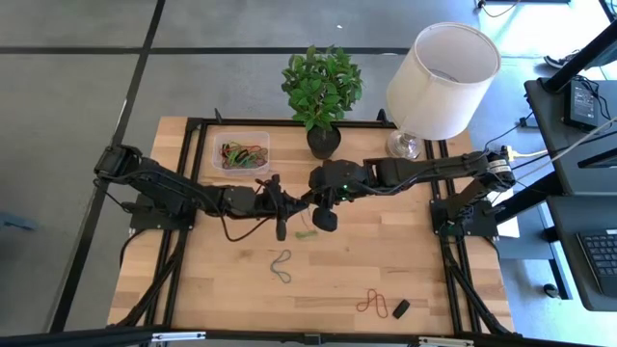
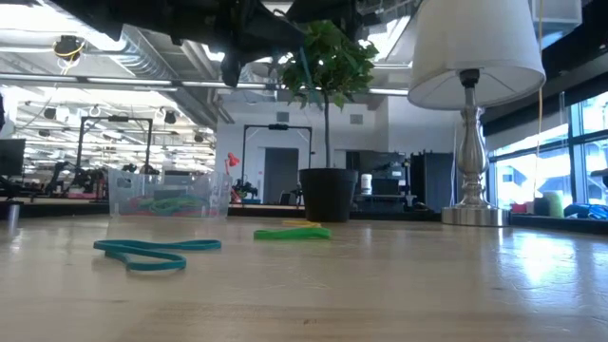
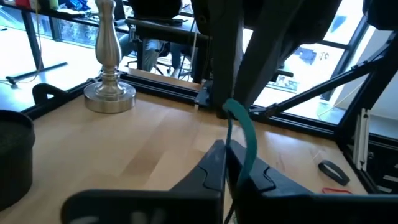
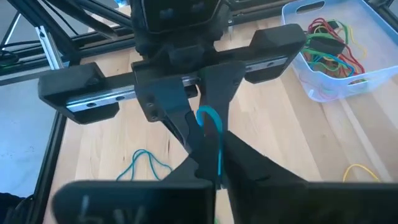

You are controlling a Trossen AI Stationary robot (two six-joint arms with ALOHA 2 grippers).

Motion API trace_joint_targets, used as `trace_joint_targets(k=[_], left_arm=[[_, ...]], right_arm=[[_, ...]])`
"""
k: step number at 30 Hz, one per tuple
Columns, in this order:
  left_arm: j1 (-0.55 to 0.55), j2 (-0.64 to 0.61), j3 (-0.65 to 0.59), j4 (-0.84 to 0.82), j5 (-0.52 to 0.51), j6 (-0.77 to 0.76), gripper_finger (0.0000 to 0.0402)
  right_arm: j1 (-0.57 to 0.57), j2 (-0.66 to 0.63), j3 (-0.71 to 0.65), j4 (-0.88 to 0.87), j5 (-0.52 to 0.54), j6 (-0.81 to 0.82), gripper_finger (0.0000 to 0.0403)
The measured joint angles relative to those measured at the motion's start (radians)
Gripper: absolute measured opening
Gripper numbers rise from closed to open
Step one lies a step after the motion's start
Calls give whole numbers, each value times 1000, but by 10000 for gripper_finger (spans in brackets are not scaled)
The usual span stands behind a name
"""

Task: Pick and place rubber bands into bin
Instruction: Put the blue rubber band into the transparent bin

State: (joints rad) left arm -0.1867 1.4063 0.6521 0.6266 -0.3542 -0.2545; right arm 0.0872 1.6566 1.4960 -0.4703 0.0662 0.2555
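in the low view a teal rubber band (image 2: 157, 254) lies nearest on the bench (image 2: 399, 285), twisted into a flat figure-eight, with a green band (image 2: 291, 233) a little farther back; the high view adds a red band (image 1: 370, 304) near the front edge beside a small black one

above mid-bench the two arms meet, well clear of the wood. the left gripper (image 3: 236, 165) and the right gripper (image 4: 208, 152) face each other tip to tip, and a single teal band (image 4: 213, 140) is held slack between them. in each wrist view that arm's own fingers (image 3: 211, 163) stand nearly closed with the band running through the slit, so both look pinched on it, as if in a hand-over

the band is light, thin and floppy; it will sag, stretch and may snap free of a loose pinch, so one firm nip across a single strand, or on the crossing of a figure-eight, should serve best

behind the arms, at the back left, the clear bin (image 1: 259, 136) already holds a tangle of red, green and yellow bands; the plant pot (image 1: 324, 142) and the lamp (image 1: 439, 77) stand beyond

the high view shows the fingertips meeting between the wrists, and the low view cuts both arms off at the top
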Motion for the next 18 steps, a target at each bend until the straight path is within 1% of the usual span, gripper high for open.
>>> trace_joint_targets(k=[3, 7, 10, 12, 14, 18], left_arm=[[0, 0, 0, 0, 0, -10, 3], [1, -2, 0, -2, -3, -12, 3], [9, -27, 0, -41, -7, -13, 3], [23, -63, 0, -123, -8, -13, 3], [44, -115, 0, -245, -8, -22, 3], [122, -245, 0, -476, -14, -69, 3]], right_arm=[[-2, 0, 0, -6, 0, 7, 43], [-17, 0, 0, -24, 0, 29, 85], [-32, 0, 0, -58, 0, 55, 115], [-38, 0, 0, -92, 0, 58, 131], [-40, 0, 0, -134, 1, 65, 144], [-39, 0, 0, -191, 0, 106, 161]])
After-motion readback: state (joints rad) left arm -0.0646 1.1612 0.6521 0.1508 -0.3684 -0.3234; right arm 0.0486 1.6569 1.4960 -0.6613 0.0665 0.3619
